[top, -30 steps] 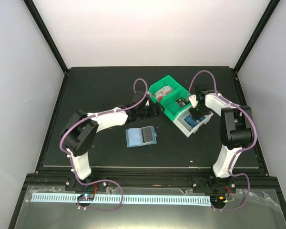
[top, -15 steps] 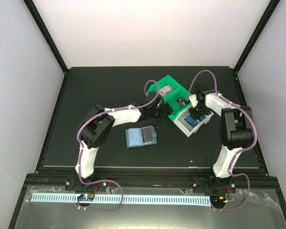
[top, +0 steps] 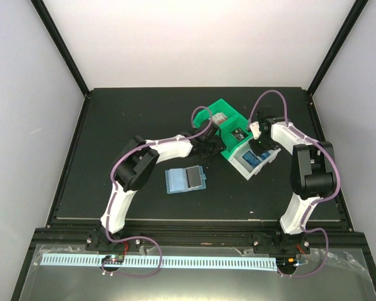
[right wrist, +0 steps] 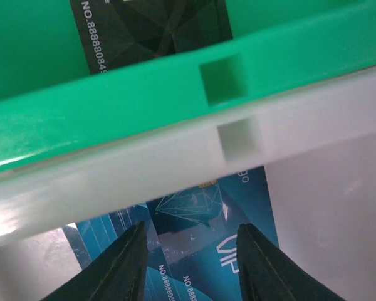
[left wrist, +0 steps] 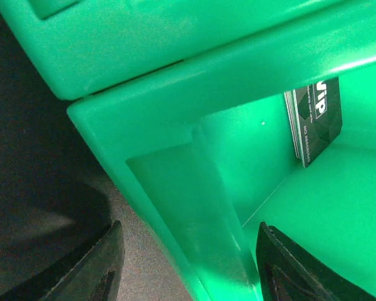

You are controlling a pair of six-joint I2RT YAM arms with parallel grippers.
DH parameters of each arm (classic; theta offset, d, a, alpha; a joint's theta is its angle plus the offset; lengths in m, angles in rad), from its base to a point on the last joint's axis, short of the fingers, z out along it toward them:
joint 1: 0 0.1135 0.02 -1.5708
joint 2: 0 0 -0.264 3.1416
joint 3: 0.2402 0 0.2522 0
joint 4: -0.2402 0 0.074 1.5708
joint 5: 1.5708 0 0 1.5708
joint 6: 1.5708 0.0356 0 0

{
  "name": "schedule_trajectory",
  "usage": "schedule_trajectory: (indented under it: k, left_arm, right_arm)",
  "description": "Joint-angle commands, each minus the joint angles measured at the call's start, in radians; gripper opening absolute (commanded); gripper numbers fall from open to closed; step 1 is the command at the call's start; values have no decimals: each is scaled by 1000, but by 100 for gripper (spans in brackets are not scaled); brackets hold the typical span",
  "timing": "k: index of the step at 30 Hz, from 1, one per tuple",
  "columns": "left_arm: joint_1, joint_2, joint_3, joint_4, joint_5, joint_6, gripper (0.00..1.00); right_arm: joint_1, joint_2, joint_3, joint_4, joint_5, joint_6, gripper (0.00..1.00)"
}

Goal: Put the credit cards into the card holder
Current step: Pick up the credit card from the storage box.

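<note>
The card holder lies open and flat on the dark mat, its grey and light blue pockets facing up. Several blue credit cards lie stacked in the white bin. My right gripper hangs open just above them, one finger to each side, touching no card. It sits over the white bin in the top view too, right gripper. My left gripper is open and straddles the near wall of the green bin, one finger outside on the mat and one inside.
Black VIP cards lie flat in a stack in the green bin, which touches the white bin. These black cards lie in the compartment beyond the green rim. Both arms crowd the bins at centre right.
My left arm has swung right to the green bin's wall and its jaws have narrowed. The right gripper has hardly moved over the blue cards.
</note>
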Motion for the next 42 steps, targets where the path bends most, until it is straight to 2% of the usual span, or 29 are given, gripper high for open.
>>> schedule_trajectory:
  k: [1,12,18,30,42]
  left_arm:
    - [-7,25,63,-104,-48,-43,58]
    - [-7,27,61,-125,-64,-59,52]
    - [-7,29,60,-120,-62,-56,51]
    - [-5,27,56,-123,-64,-53,51]
    - [-4,25,54,-129,-68,-56,49]
  right_arm:
    - [1,-37,7,11,31,6,41]
    - [2,6,26,-7,-13,13,48]
    - [2,30,32,-6,26,26,49]
    - [2,46,51,0,100,55,37]
    - [2,-5,55,16,130,59,35]
